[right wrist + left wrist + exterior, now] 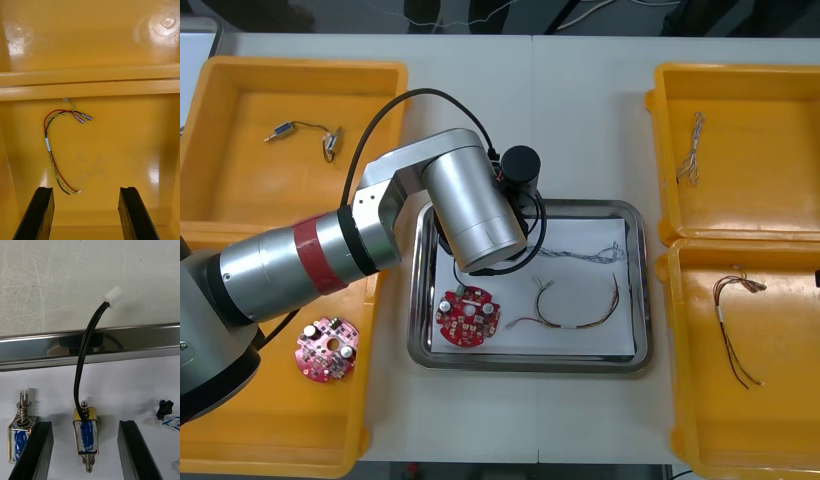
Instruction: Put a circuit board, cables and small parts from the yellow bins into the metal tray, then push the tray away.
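Note:
My left gripper [85, 424] hangs open over the white inside of the metal tray [635, 290], near its far left corner. A small metal part [85, 433] with blue wrap and a black cable [84, 356] lies on the tray floor between the fingers, touching neither. The cable arches over the tray rim [142, 341]. A second small metal part [20, 427] lies beside one finger. In the front view the left arm [470, 210] covers that corner. The tray also holds a red circuit board [470, 315], a red and yellow cable [575, 308] and a blue and white cable [585, 254]. My right gripper [85, 189] is open over a red and yellow cable [52, 150].
The far left yellow bin [240, 150] holds a small metal part with a cable [328, 140]. Another circuit board [327, 350] lies in the near left bin. The far right bin has a twisted cable [692, 150], and the near right bin [780, 400] a red and yellow cable [735, 325].

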Controlling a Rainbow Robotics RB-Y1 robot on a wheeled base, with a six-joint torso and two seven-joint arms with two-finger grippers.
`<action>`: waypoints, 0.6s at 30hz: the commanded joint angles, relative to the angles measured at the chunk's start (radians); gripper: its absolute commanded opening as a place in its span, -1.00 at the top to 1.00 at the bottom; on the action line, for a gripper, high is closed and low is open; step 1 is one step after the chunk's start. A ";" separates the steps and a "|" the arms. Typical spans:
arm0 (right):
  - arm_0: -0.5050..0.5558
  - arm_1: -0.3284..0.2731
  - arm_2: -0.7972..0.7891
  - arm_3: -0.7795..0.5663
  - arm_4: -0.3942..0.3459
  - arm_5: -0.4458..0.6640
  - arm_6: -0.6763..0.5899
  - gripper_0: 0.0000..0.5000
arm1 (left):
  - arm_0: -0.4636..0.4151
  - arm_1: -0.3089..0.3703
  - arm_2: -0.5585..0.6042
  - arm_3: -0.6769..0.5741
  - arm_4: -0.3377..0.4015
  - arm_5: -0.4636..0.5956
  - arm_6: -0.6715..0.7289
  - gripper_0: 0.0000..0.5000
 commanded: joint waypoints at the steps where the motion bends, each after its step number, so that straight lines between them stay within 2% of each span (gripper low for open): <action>1: 0.018 0.011 -0.033 -0.029 -0.015 0.003 -0.030 -1.00 | 0.008 -0.030 -0.009 -0.030 -0.018 -0.013 0.090 -1.00; 10: 0.017 0.008 -0.031 -0.030 -0.015 0.003 -0.035 -1.00 | 0.006 -0.022 0.001 -0.053 -0.021 -0.004 0.099 -1.00; 18: 0.018 -0.001 -0.033 -0.029 -0.015 0.003 -0.036 -1.00 | 0.005 0.013 0.054 -0.136 0.005 0.078 0.079 -1.00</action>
